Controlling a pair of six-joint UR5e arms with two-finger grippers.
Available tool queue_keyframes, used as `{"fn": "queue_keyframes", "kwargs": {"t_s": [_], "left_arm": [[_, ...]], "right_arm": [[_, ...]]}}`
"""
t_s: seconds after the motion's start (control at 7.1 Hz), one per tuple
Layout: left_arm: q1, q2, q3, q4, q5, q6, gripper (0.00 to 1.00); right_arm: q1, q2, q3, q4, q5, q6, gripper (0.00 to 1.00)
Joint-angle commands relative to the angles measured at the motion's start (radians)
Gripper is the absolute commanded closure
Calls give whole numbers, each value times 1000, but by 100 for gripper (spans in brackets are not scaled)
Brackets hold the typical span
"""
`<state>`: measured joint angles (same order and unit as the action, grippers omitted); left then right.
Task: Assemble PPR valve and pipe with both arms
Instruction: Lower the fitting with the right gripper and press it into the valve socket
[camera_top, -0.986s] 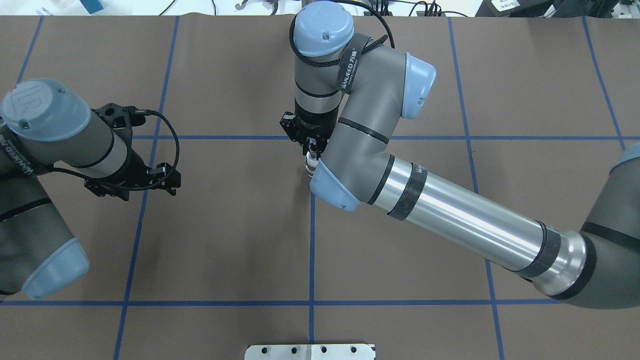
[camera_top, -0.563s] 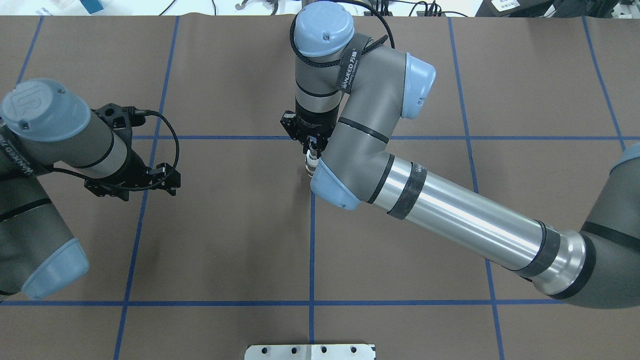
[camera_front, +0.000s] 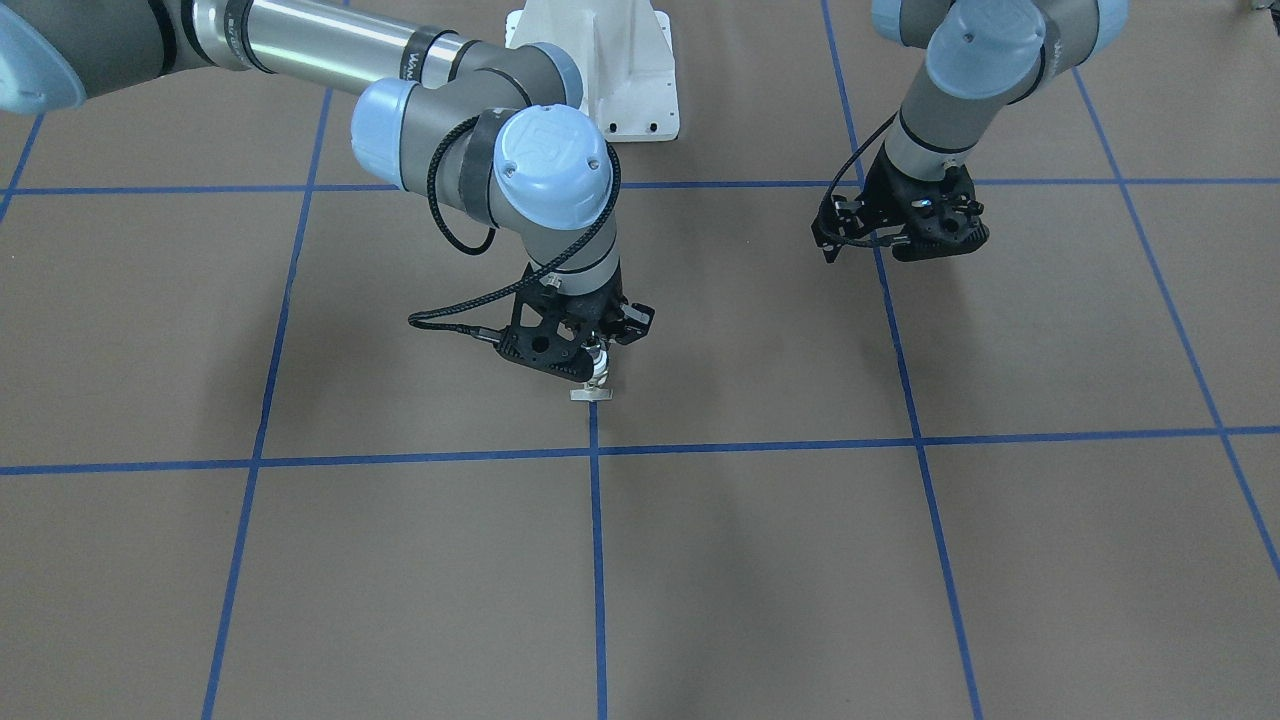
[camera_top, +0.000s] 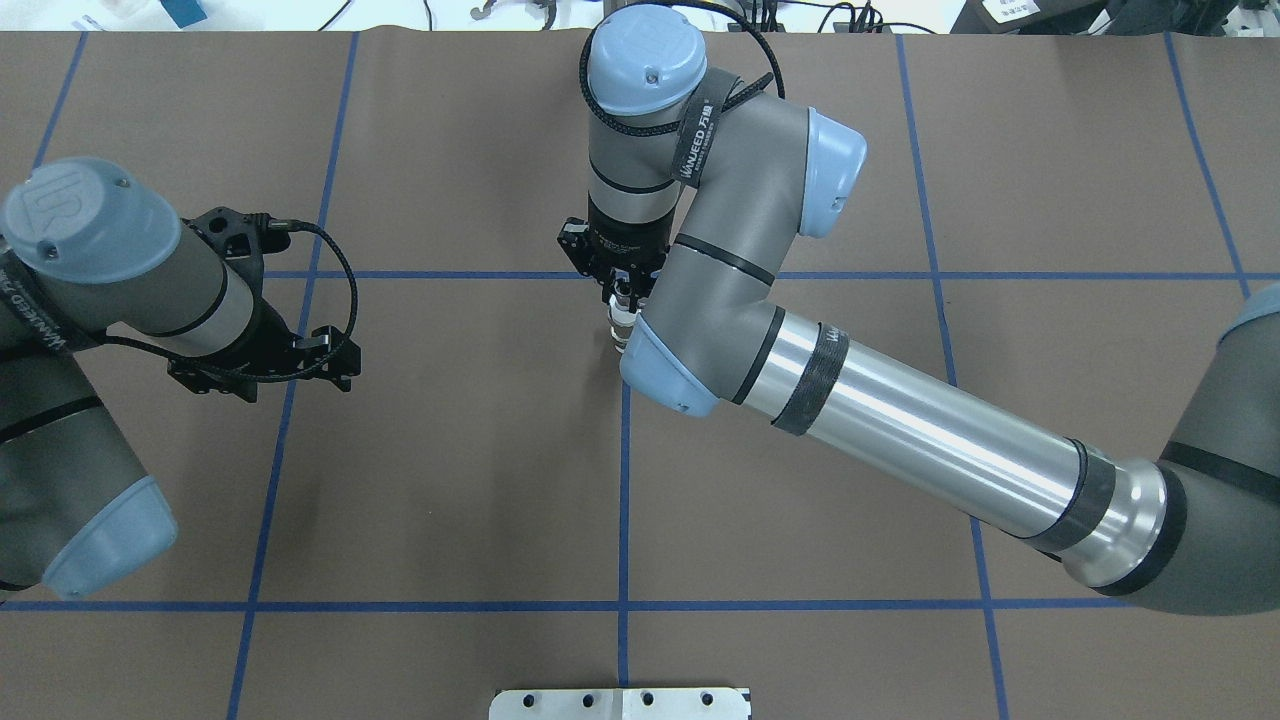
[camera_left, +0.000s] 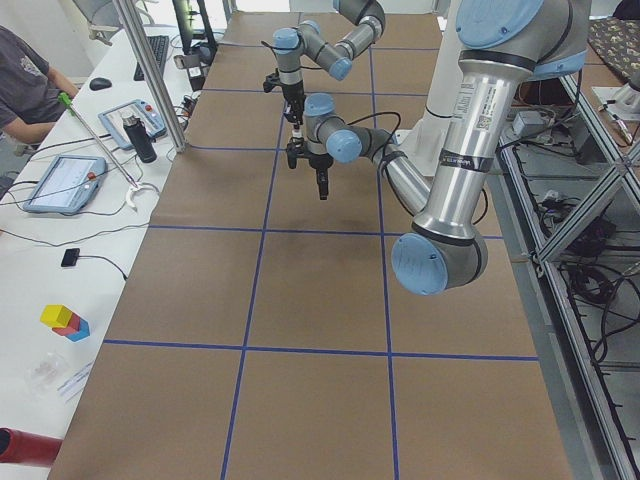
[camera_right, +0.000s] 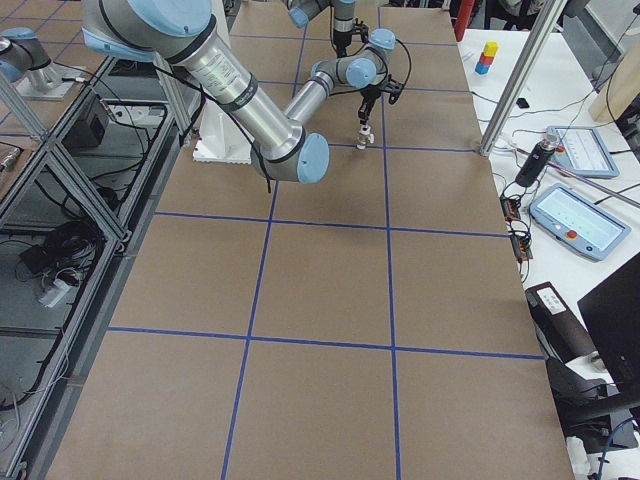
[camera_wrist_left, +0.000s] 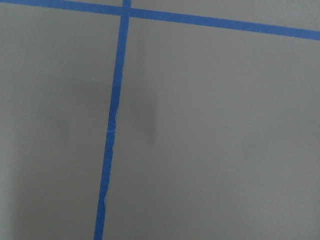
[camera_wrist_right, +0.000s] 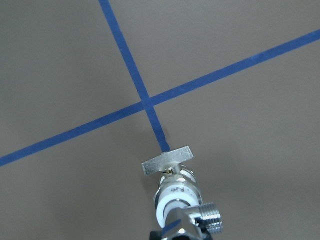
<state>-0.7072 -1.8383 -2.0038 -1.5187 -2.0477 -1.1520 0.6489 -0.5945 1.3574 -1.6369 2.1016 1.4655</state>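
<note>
Shows, at mid-left of the overhead view, the left gripper hovering empty, well apart from the parts; cannot tell whether spread or closed. Shows at centre the right gripper clenched on the pipe, with the PPR valve seated on it, close over the table. Looks joined, leaving only the release.

The right wrist view's bottom edge cuts off part of the pipe and the hold of the right end effector on it. Overhead, the right arm hides most of the PPR valve. The left end effector is too small and dark to show how its jaws stand.
</note>
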Motion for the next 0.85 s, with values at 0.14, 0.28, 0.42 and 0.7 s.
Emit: {"fn": "queue_keyframes", "kwargs": {"t_s": [0.14, 0.28, 0.42, 0.7], "left_arm": [[0, 2, -1, 0, 0, 0, 0], [-2, 2, -1, 0, 0, 0, 0], [-2, 4, -7, 0, 0, 0, 0], [-2, 7, -9, 0, 0, 0, 0]], "right_arm": [[-2, -5, 2, 0, 0, -1, 41], [-2, -5, 5, 0, -2, 1, 41], [-2, -5, 8, -1, 0, 6, 42], [-2, -4, 9, -1, 0, 9, 42]]}}
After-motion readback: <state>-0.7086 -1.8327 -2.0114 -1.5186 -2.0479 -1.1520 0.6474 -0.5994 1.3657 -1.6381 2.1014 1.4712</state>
